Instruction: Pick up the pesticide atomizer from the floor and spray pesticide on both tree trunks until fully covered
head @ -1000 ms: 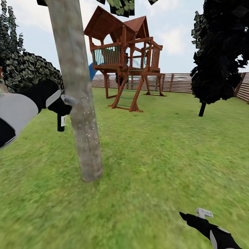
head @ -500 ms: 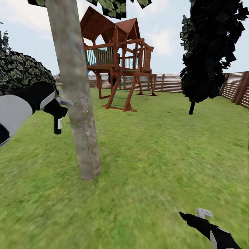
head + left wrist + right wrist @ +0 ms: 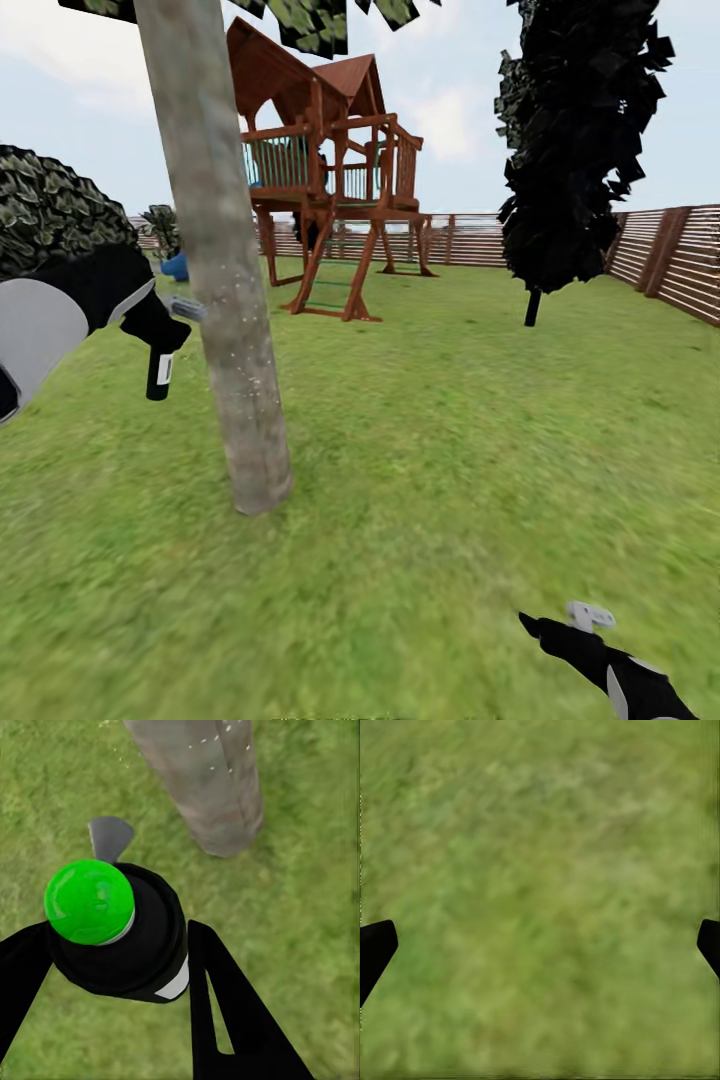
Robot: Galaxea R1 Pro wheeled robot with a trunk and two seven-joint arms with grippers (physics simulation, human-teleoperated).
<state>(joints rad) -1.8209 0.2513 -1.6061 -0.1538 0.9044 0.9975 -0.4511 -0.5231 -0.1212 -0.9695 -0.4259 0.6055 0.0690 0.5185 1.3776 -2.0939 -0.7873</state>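
The pesticide atomizer (image 3: 159, 370), a slim dark bottle with a white label, hangs upright in my left gripper (image 3: 160, 330), which is shut on it just left of the tree trunk (image 3: 222, 270). In the left wrist view the atomizer (image 3: 127, 937) shows its green cap between two black fingers (image 3: 225, 1012), with the tree trunk (image 3: 206, 780) beyond; fine white specks dot the bark. My right gripper (image 3: 560, 628) hovers low over the lawn at the lower right; in the right wrist view its fingertips (image 3: 375, 949) stand far apart over bare grass.
A wooden playhouse on stilts (image 3: 325, 190) stands behind the trunk. A dark column-shaped tree (image 3: 575, 140) rises at the right, and a leafy bush (image 3: 50, 215) at the left. A slat fence (image 3: 680, 260) bounds the lawn.
The whole head view has shifted left, so the camera has turned right. My left gripper with the atomizer has dropped slightly beside the trunk. The right gripper holds its place.
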